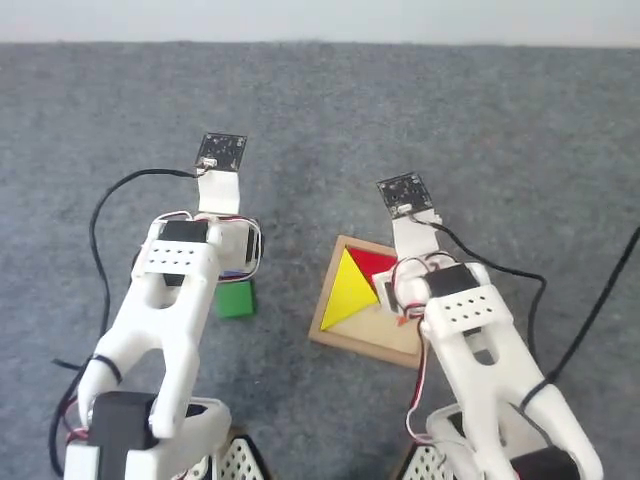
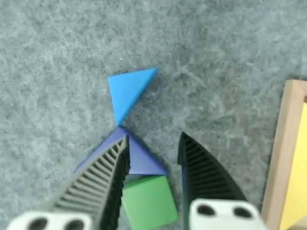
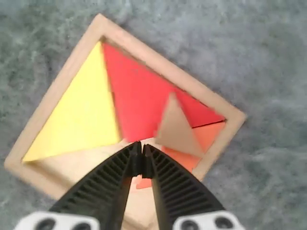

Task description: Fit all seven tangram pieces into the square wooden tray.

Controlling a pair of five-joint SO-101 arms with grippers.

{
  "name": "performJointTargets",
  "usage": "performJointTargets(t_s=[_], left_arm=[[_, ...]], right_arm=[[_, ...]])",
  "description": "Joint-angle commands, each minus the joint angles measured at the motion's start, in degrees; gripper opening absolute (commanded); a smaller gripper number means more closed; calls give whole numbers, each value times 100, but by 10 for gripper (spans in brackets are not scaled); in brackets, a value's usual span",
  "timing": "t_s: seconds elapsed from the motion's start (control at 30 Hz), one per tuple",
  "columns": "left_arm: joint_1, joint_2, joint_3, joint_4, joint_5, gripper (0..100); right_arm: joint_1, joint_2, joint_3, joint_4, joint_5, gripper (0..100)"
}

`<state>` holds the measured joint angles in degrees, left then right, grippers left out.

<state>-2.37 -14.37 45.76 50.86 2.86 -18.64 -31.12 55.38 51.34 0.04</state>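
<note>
Three pieces lie loose on the grey tabletop (image 1: pixel 400 120) by the left arm: light-blue triangle (image 2: pixel 127 88), dark-blue triangle (image 2: pixel 139 158), green square (image 2: pixel 148 201), touching or v. nearly so. Left end effector (image 2: pixel 154 137) hangs over them, fingers apart, astride the dark-blue one. Wooden tray (image 3: pixel 170 69) sits under the right end effector (image 3: pixel 140 144), whose fingers are together w/ nothing btwn them. Yellow triangle (image 3: pixel 76 115) & red triangle (image 3: pixel 139 91) are seated inside, w/ orange pieces (image 3: pixel 208 136) in one corner & a loose wood-coloured triangle lying over the red and orange.

Step prob. = nudge the wood-coloured triangle into place w/ the right fingers. To do it well: keep the fingers shut, push lightly, don't shift the seated pieces.

Unclear: a finger covers part of the dark-blue piece; orange may be one piece or two; tray's near corner is hidden behind the right end effector.
</note>
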Motion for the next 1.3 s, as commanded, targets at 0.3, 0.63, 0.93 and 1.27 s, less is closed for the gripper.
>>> performJointTargets(t_s=[0.3,0.63,0.93,1.27], left_arm=[[-18,-26,-233,-123,-35,160],[-9,-26,-251,-123,-44,160],[-26,-26,-242,-123,-44,160],[-26,-26,-259,-123,-44,160]], right_arm=[[945,1666,-1266,-462,378,10],[866,1833,-985,-418,659,10],[242,1771,-738,-136,615,10],[-154,1130,-589,40,431,10]])
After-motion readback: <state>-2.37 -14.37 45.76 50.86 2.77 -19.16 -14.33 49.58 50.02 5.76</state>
